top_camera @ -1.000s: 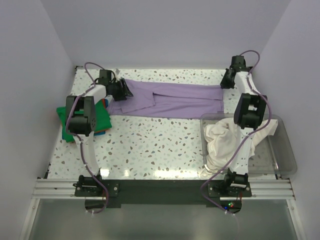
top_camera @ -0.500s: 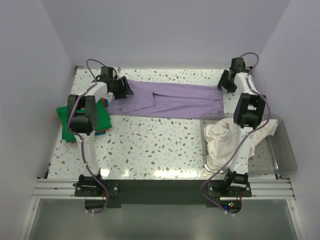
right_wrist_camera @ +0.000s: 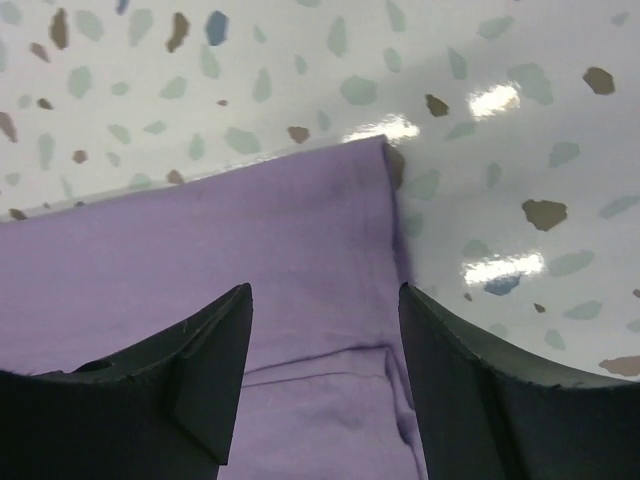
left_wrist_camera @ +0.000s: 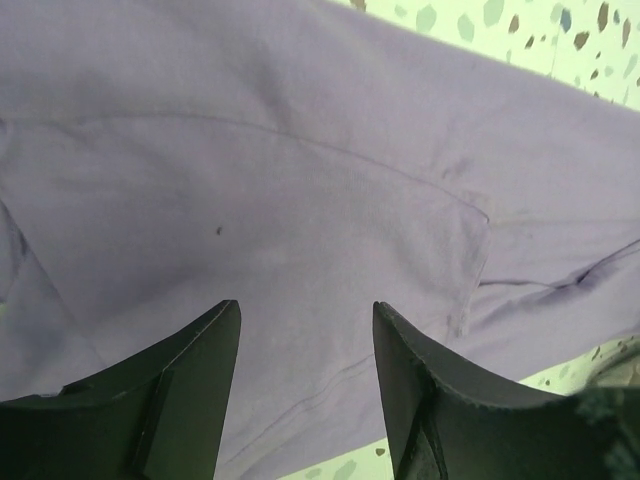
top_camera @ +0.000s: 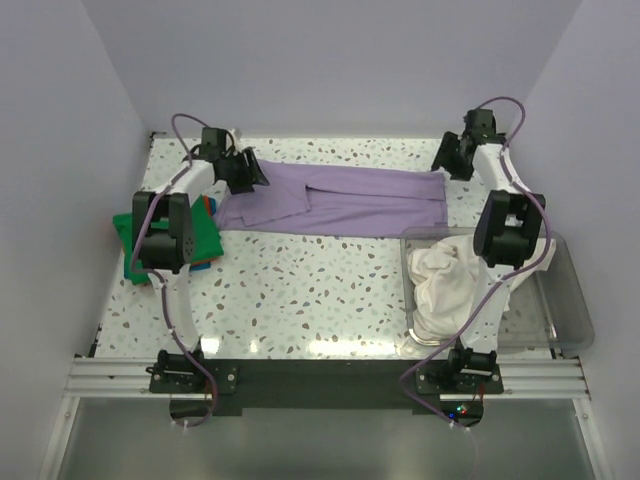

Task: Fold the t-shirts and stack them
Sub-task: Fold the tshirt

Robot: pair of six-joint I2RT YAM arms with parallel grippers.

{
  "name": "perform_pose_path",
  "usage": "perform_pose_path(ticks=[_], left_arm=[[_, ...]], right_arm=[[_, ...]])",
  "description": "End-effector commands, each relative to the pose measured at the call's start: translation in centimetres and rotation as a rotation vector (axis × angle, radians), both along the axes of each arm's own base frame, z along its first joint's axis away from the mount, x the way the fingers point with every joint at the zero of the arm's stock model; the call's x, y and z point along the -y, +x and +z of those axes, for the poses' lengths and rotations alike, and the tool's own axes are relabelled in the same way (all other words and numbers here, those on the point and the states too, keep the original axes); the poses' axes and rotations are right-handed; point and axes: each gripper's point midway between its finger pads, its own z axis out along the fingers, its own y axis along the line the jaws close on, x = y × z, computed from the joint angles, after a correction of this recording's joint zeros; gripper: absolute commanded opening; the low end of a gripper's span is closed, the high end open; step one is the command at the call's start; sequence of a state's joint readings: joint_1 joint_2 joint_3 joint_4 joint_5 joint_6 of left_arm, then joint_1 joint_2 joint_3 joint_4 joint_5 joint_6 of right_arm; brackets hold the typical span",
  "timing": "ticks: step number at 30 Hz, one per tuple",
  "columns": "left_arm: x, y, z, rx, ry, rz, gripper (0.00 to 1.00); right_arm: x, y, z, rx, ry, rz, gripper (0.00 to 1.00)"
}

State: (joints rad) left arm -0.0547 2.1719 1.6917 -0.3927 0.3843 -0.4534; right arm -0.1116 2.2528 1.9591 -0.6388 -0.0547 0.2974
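Note:
A lavender t-shirt [top_camera: 340,200] lies flat in a long folded strip across the far half of the table. My left gripper [top_camera: 252,172] hovers over its left end, open, with only purple cloth [left_wrist_camera: 300,200] showing between its fingers. At the shirt's right end, my right gripper [top_camera: 442,158] is open above the corner [right_wrist_camera: 300,250], holding nothing. A folded green t-shirt [top_camera: 205,235] with blue and orange edges under it rests at the left edge. A cream t-shirt [top_camera: 445,285] is bunched up in the clear bin [top_camera: 570,310].
The clear bin takes up the near right of the speckled table [top_camera: 300,290]. White walls close in the table at the back and both sides. The arm bases sit on a rail [top_camera: 320,375] at the near edge.
My right gripper has opened, let go of the shirt's right corner and lifted slightly up and away. My left gripper rose a little off the left end.

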Motion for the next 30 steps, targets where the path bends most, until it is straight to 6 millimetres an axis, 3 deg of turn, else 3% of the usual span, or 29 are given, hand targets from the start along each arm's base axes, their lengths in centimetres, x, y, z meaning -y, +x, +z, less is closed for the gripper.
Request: perform_pose_path(ticks=[1, 2, 5, 9, 15, 19, 21, 22, 23, 30], left_arm=[[2.2, -2.4, 0.7, -0.041, -0.066, -0.032, 0.61], [2.6, -3.7, -0.5, -0.081, -0.091, -0.042, 0.61], [2.8, -4.7, -1.8, -0.098, -0.115, -0.030, 0.61], [2.4, -4.9, -4.1, -0.141, -0.103, -0.025, 0.61], [0.4, -2.8, -6.1, -0.155, -0.086, 0.013, 0.61], [-1.4, 0.0, -6.1, -0.128, -0.057, 0.034, 0.61], [-2.1, 0.4, -7.3, -0.154, -0.047, 0.041, 0.61], [-2.1, 1.4, -6.7, -0.132, -0.042, 0.041, 0.61], [-3.8, 1.9, -6.9, -0.132, -0.034, 0.074, 0.61], [-6.7, 2.9, -8.5, -0.155, -0.003, 0.119, 0.61]], right_arm=[[-3.8, 1.3, 2.1, 0.093, 0.064, 0.107, 0.64], [-4.5, 1.4, 1.8, 0.090, 0.087, 0.127, 0.64], [-6.0, 1.7, 0.0, 0.073, 0.131, 0.166, 0.64], [-7.0, 1.7, -2.2, 0.030, 0.141, 0.195, 0.64], [-7.5, 0.8, -5.1, -0.045, 0.117, 0.202, 0.64], [-7.8, -0.2, -6.1, -0.096, 0.095, 0.214, 0.63], [-7.7, -1.1, -6.6, -0.131, 0.087, 0.214, 0.63], [-9.5, -1.5, -6.7, -0.144, 0.080, 0.248, 0.63], [-9.5, -1.9, -6.8, -0.159, 0.069, 0.249, 0.63], [-11.8, -6.0, -6.8, -0.276, 0.048, 0.256, 0.61]])
